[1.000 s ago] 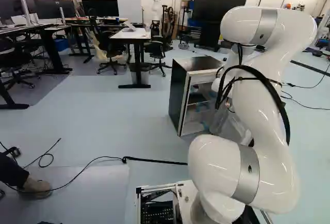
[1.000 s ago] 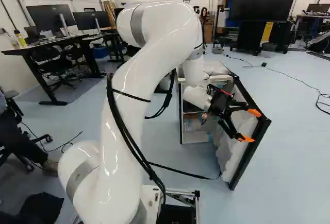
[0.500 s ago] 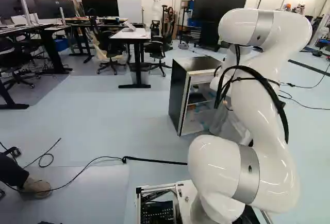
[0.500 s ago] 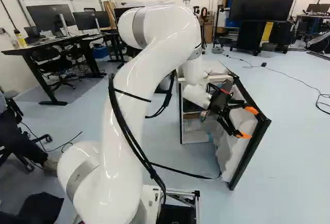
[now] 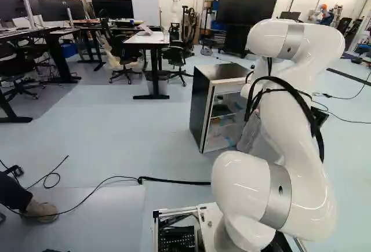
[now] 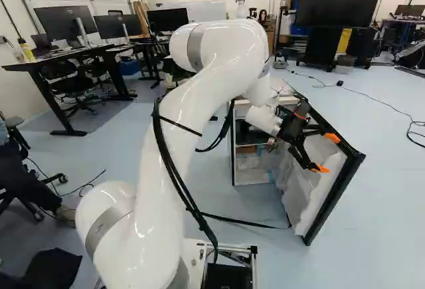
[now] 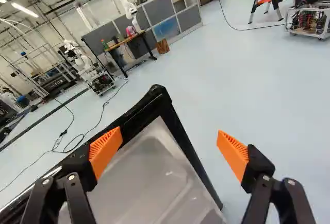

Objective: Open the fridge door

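Note:
The gripper (image 6: 326, 153) reaches over the inner side of the fridge door in the right base view. The door (image 6: 304, 199), white inside with a black edge, stands swung out from the fridge (image 6: 250, 180), whose shelves are exposed. At the left base view's middle stands the fridge's dark side (image 5: 200, 107); the arm hides the gripper there. Seen from the wrist, the gripper (image 7: 169, 149) is open, its orange pads wide apart. The door's black corner (image 7: 157, 96) lies ahead, between the finger lines. One finger overlaps the door's frame, the other shows against floor; contact is unclear.
A black cable (image 5: 174, 181) crosses the floor before the fridge. Desks (image 5: 152, 39) and chairs stand farther back. A large screen (image 6: 340, 0) is beyond the fridge. Another robot (image 7: 85, 67) and a grey partition (image 7: 154, 15) appear far off in the wrist view.
The arm and gripper have moved rightward in the right base view, and the fridge door has swung farther outward. The base and fridge body have stayed put.

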Controlling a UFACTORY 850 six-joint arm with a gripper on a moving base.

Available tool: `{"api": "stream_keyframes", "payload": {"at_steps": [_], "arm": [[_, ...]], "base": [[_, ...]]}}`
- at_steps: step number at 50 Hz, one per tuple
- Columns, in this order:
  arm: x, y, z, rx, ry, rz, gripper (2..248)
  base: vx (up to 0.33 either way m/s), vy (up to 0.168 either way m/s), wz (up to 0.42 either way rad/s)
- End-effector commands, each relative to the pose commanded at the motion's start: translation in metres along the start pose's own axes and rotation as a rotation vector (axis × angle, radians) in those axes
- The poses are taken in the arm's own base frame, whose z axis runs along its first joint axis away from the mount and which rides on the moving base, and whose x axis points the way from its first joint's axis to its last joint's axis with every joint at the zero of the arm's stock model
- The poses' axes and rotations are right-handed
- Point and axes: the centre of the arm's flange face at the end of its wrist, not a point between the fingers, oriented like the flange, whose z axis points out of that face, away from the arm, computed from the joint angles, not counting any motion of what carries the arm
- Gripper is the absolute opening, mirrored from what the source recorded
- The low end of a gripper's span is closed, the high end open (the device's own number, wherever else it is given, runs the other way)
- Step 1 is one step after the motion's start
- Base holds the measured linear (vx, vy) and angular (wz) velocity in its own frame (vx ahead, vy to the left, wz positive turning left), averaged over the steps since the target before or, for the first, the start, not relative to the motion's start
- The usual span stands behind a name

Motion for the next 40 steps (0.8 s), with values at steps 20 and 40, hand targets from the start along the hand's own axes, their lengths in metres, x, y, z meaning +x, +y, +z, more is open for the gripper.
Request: {"api": "stream_keyframes", "payload": {"at_steps": [20,40], "arm": [[-0.010,-0.035,0.024,-0.005,0.013,0.072,247],[-0.008,-0.040,0.026,-0.005,0.015,0.083,247]], "base": [[0.000,0.000,0.000],[0.000,0.000,0.000]]}}
